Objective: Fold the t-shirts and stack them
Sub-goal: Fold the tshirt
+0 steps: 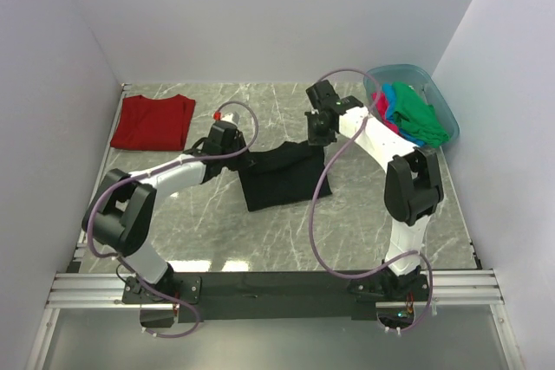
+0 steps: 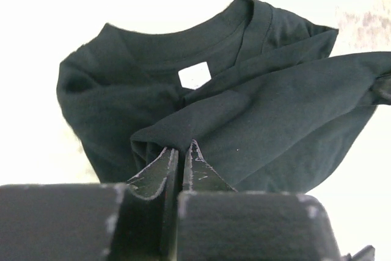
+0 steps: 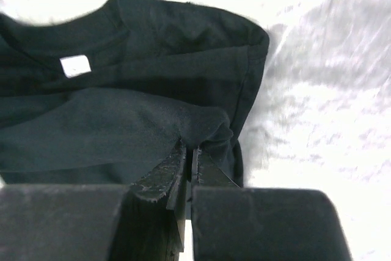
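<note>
The black t-shirt (image 1: 279, 177) lies partly folded at the table's middle, its white label (image 2: 194, 76) showing under the collar. My left gripper (image 1: 236, 155) is shut on the shirt's left far edge; the cloth (image 2: 256, 120) drapes from its fingertips (image 2: 165, 163). My right gripper (image 1: 317, 138) is shut on the shirt's right far corner (image 3: 204, 123), the label (image 3: 76, 65) to its left. A dark red t-shirt (image 1: 154, 121) lies folded flat at the far left. Green, pink and blue shirts (image 1: 414, 114) are heaped in the tub.
A translucent blue plastic tub (image 1: 444, 103) stands at the far right by the wall. White walls close in the marble table (image 1: 364, 214) on three sides. A metal rail (image 1: 277, 288) runs along the near edge.
</note>
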Available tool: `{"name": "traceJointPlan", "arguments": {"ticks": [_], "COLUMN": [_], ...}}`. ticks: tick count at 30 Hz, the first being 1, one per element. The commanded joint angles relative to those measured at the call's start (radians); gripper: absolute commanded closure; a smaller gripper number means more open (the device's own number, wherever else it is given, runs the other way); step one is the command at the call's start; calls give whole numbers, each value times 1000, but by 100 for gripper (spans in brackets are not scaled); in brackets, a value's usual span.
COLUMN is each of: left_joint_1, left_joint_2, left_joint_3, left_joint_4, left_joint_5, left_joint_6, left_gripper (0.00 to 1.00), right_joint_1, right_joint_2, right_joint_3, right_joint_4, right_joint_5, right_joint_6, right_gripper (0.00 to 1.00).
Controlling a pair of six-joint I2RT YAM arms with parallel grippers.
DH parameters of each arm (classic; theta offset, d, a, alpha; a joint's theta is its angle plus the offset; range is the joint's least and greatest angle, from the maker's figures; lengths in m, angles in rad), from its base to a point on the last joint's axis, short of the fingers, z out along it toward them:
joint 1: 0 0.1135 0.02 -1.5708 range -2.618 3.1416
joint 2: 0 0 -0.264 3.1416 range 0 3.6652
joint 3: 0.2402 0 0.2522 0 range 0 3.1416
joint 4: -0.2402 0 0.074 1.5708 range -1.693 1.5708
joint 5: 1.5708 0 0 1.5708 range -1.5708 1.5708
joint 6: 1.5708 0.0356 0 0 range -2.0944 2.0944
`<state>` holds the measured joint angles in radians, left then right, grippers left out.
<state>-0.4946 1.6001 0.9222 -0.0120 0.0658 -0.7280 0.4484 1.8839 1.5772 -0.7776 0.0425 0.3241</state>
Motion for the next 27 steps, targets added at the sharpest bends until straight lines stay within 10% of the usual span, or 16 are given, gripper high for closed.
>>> {"name": "traceJointPlan", "arguments": {"ticks": [1, 9, 27], "left_joint_1": [13, 16, 16], "left_joint_2": [40, -48, -356], "left_joint_3": [75, 138, -259], "left_joint_4": [15, -106, 29], "left_joint_5": [-29, -164, -12], "left_joint_6": [32, 42, -33], "left_gripper": [93, 17, 9], "right_joint_1": [-14, -19, 107], "right_joint_2": [33, -14, -220], "right_joint_3": [75, 93, -241], "right_joint_4": [32, 63, 218], "right_joint_5": [16, 23, -104], "right_joint_6": [-5, 1, 35], "right_gripper": [96, 47, 42]}}
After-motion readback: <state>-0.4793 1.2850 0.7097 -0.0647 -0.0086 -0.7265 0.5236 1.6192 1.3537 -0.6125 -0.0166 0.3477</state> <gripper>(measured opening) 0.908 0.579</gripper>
